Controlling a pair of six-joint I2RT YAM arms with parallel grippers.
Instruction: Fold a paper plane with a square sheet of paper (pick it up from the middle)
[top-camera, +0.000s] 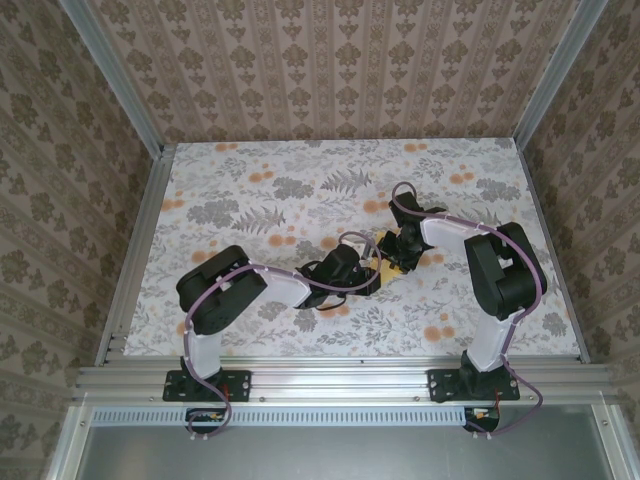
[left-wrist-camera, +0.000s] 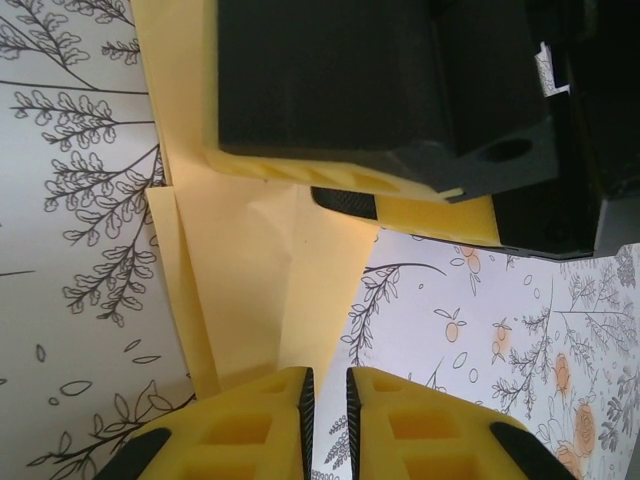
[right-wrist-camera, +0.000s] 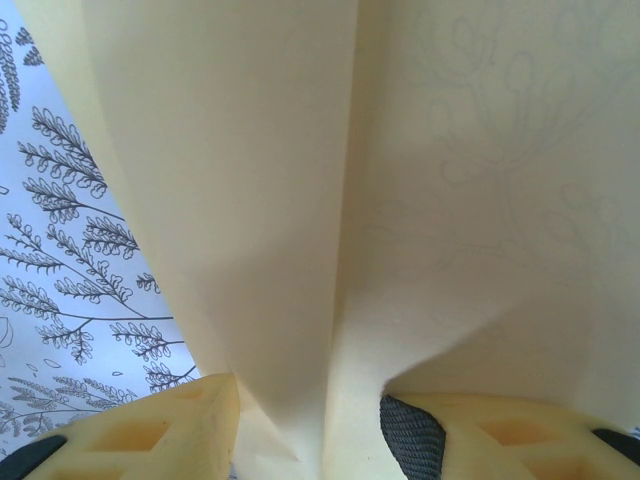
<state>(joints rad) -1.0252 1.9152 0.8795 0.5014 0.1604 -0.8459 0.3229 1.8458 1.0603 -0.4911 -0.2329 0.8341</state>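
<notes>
The yellow paper (top-camera: 394, 268) lies partly folded at the table's middle, between both grippers. In the left wrist view the paper (left-wrist-camera: 250, 280) shows creases and a narrow side flap, and its far part rises against my right gripper (left-wrist-camera: 330, 186). My left gripper (left-wrist-camera: 326, 385) stands just short of the paper's near edge. Its jaws are a narrow gap apart and only tablecloth shows between them. My right gripper (right-wrist-camera: 310, 398) has its jaws half apart, astride a raised fold of the paper (right-wrist-camera: 250, 200), with its tips down on the sheet. Left gripper (top-camera: 374, 270) and right gripper (top-camera: 400, 247) nearly touch.
The floral tablecloth (top-camera: 250, 190) covers the whole table, with small orange flower prints (top-camera: 434, 333) scattered over it. Aluminium frame posts (top-camera: 130, 260) and patterned walls close in the left, right and far sides. Both arms' forearms crowd the middle.
</notes>
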